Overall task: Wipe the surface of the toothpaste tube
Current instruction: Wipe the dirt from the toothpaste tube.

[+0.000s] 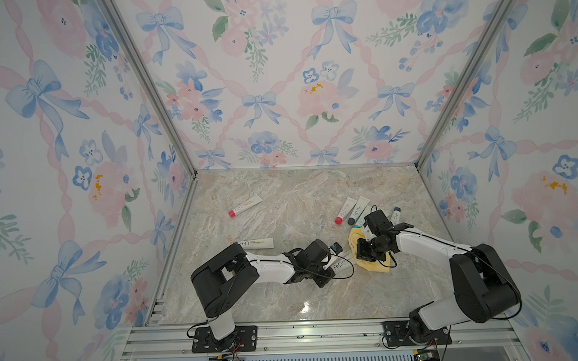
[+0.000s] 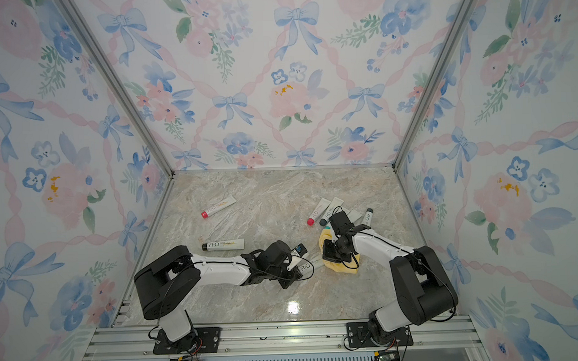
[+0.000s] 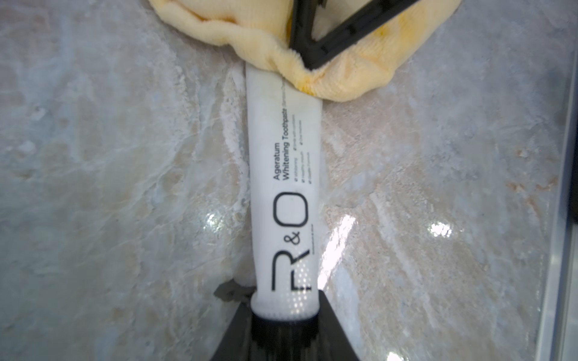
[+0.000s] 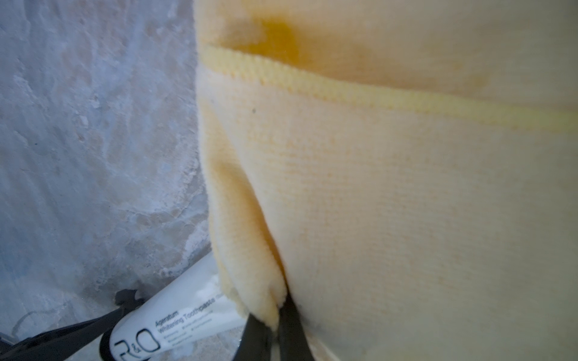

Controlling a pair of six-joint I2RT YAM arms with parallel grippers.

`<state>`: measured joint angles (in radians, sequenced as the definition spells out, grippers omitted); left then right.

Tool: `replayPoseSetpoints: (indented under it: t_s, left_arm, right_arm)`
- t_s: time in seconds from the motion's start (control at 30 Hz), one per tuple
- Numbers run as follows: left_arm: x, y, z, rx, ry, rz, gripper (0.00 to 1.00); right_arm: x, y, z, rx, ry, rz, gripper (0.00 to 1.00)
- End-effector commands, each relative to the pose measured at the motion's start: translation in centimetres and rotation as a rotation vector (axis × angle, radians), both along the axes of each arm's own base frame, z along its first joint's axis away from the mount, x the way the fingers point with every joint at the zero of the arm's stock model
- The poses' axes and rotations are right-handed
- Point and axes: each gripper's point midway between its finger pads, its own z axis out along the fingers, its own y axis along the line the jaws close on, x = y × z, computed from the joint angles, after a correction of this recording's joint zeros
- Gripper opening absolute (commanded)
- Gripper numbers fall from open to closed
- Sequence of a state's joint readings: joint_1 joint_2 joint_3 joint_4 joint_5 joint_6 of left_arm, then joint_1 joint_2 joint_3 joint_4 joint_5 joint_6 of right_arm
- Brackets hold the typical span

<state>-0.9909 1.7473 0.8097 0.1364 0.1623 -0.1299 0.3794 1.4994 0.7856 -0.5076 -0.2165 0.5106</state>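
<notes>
A white toothpaste tube marked "R&O" lies low over the marble tabletop. My left gripper is shut on its black cap end. In both top views the tube points from the left gripper toward the right arm. A yellow cloth is pinched in my right gripper, which is shut on it. The cloth covers the tube's far flat end. In a top view the cloth bunches under the right gripper.
Other tubes lie around: a red-capped one at the back left, a black-capped one behind the left arm, and a cluster with one more behind the right arm. Floral walls enclose three sides.
</notes>
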Motion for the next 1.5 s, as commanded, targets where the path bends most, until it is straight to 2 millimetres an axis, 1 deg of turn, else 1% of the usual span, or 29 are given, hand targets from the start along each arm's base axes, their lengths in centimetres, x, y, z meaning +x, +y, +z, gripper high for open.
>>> replayPoseSetpoints:
  t_s: [0.0, 0.13, 0.2, 0.27, 0.33, 0.37, 0.43, 0.53, 0.6, 0.7, 0.8, 0.87, 0.93, 0.97, 1.2, 1.3, 1.4, 1.47]
  left_arm:
    - [-1.2, 1.9, -2.1, 0.086, 0.037, -0.007, 0.25]
    - [-1.2, 1.8, -2.2, 0.086, 0.039, -0.007, 0.25]
    - [-1.2, 1.8, -2.2, 0.086, 0.039, -0.008, 0.25]
    - [-1.2, 1.8, -2.2, 0.086, 0.04, -0.007, 0.25]
    - [-1.2, 1.8, -2.2, 0.086, 0.039, -0.007, 0.25]
    - [-1.2, 1.9, -2.2, 0.087, 0.039, -0.006, 0.25]
    - [-1.2, 1.9, -2.2, 0.087, 0.038, -0.006, 0.25]
    - [-1.2, 1.9, -2.2, 0.087, 0.039, -0.008, 0.26]
    - [-1.2, 1.9, -2.2, 0.088, 0.037, -0.006, 0.25]
    - [-1.2, 2.0, -2.2, 0.089, 0.038, -0.005, 0.25]
    - [-1.2, 1.9, -2.2, 0.088, 0.035, -0.006, 0.25]
    - [-1.2, 1.9, -2.1, 0.086, 0.035, -0.007, 0.25]
    - [-1.2, 1.9, -2.1, 0.086, 0.037, -0.007, 0.25]
    - [-1.2, 1.9, -2.2, 0.087, 0.037, -0.008, 0.26]
    - [-1.2, 1.9, -2.1, 0.083, 0.038, -0.007, 0.25]
    - [-1.2, 1.8, -2.1, 0.084, 0.038, -0.008, 0.25]
    - [-1.2, 1.8, -2.1, 0.084, 0.038, -0.007, 0.25]
    - [-1.2, 1.8, -2.1, 0.083, 0.037, -0.007, 0.25]
  right_arm:
    - [-3.2, 2.6, -0.7, 0.046, 0.102, 0.076, 0.07]
    - [-4.4, 5.6, -0.1, 0.123, 0.114, 0.124, 0.07]
    - [-4.8, 6.8, 0.2, 0.157, 0.12, 0.14, 0.07]
    - [-5.0, 7.4, 0.2, 0.177, 0.124, 0.149, 0.08]
    - [-5.0, 7.3, 0.1, 0.18, 0.126, 0.147, 0.08]
    - [-4.9, 7.1, -0.1, 0.168, 0.125, 0.141, 0.08]
    - [-4.3, 5.7, -0.6, 0.118, 0.119, 0.119, 0.07]
    - [-2.9, 2.7, -1.4, 0.031, 0.102, 0.062, 0.07]
    - [-1.9, 0.7, -1.4, -0.031, 0.079, 0.03, 0.07]
    - [-0.9, -1.5, -1.3, -0.073, 0.066, -0.009, 0.07]
    - [-0.4, -2.7, -1.0, -0.096, 0.052, -0.032, 0.07]
    - [-0.3, -2.8, -0.9, -0.087, 0.05, -0.039, 0.07]
    - [-0.5, -2.2, -1.0, -0.064, 0.055, -0.034, 0.07]
    - [-0.6, -1.6, -1.0, -0.04, 0.061, -0.028, 0.07]
    - [-2.3, 3.7, -0.5, 0.103, 0.094, 0.048, 0.07]
    - [-3.1, 5.5, -0.1, 0.132, 0.1, 0.086, 0.07]
    - [-4.0, 6.9, 0.1, 0.16, 0.114, 0.105, 0.08]
    - [-4.5, 7.2, 0.0, 0.169, 0.128, 0.106, 0.08]
